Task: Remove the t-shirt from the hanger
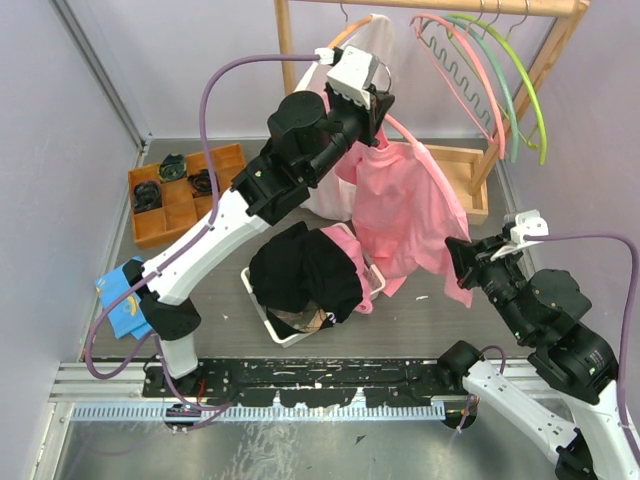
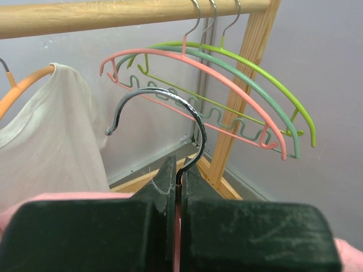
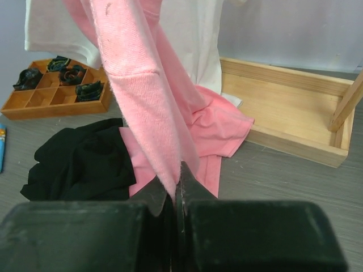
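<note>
An orange tray (image 1: 175,225) sits by the left edge, with a blue cloth (image 1: 122,305) nearer the front. At mid-table a basket (image 1: 268,325) holds black clothes (image 1: 305,275). The left gripper (image 1: 380,105), raised toward the back edge, is clamped on the hanger (image 2: 190,110) hook, which is clear of the rail (image 2: 113,17). The pink t-shirt (image 1: 400,210) hangs on the hanger, and the right gripper (image 1: 457,252) pinches its sleeve toward the right edge.

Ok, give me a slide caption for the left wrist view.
Left tool clamps the chrome hanger hook, off the wooden rail, pink t-shirt beneath, empty hangers behind.
</note>
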